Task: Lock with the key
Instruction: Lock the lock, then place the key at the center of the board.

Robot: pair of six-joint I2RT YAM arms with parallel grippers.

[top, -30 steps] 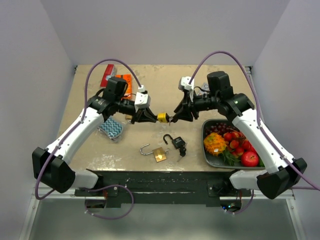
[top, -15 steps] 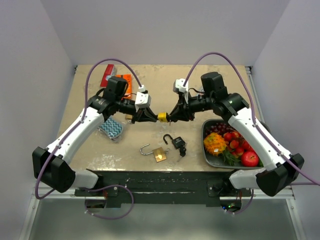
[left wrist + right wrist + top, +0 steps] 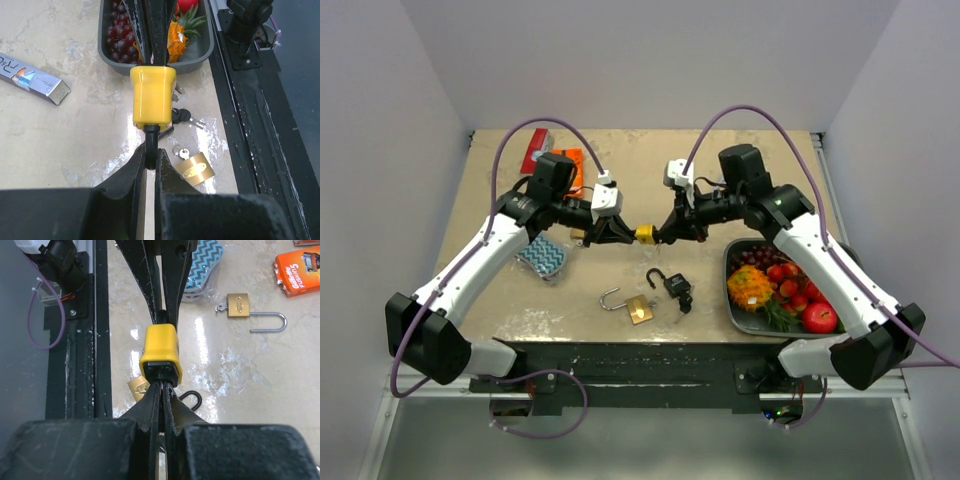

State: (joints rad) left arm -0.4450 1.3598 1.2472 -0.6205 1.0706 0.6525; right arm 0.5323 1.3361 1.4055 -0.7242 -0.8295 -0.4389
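The left gripper [image 3: 148, 161] is clamped on the shackle of the yellow padlock [image 3: 152, 95], held in the air above the counter [image 3: 630, 170]. The lock looks small, dense and rigid with a slick cover, so the shackle seems the surest hold. Its long axis lies level, with the keyhole facing right, where the right gripper [image 3: 162, 390] is pinched together; on what, I cannot tell.
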